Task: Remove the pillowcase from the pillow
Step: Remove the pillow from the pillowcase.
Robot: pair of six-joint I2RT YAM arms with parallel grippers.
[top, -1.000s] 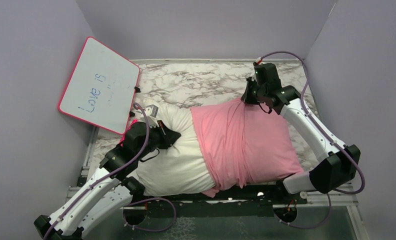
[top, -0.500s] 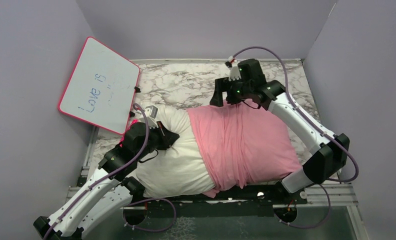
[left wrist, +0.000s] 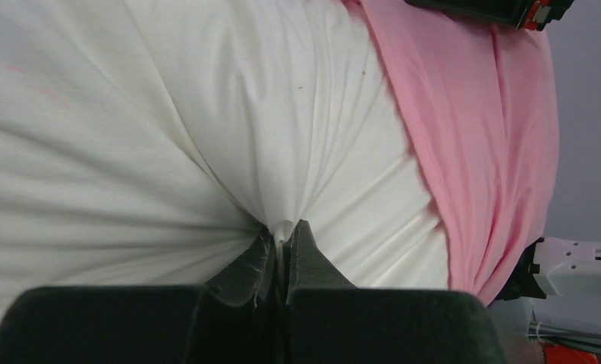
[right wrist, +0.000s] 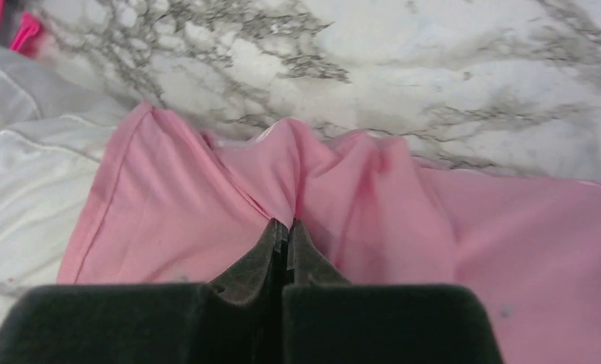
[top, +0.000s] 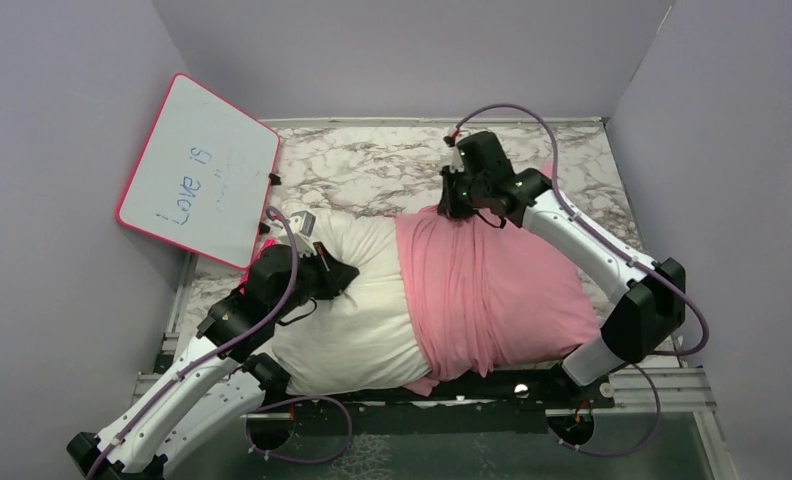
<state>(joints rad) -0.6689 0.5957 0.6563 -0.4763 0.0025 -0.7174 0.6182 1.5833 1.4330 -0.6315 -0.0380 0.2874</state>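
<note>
The white pillow lies across the near part of the table, its left half bare. The pink pillowcase covers its right half, its open edge running down the middle. My left gripper is shut on a pinch of the pillow's white fabric; the pillowcase shows to its right. My right gripper is at the pillowcase's far edge, shut on a fold of the pink fabric, with the bare pillow at left.
A pink-framed whiteboard leans against the left wall. The marble tabletop shows behind the pillow and in the right wrist view. Grey walls close in on the left, back and right.
My right gripper moved left along the pillowcase's far edge, then came down onto it and shut on the fabric. The pillowcase's open edge shifted slightly right. The left arm has not moved.
</note>
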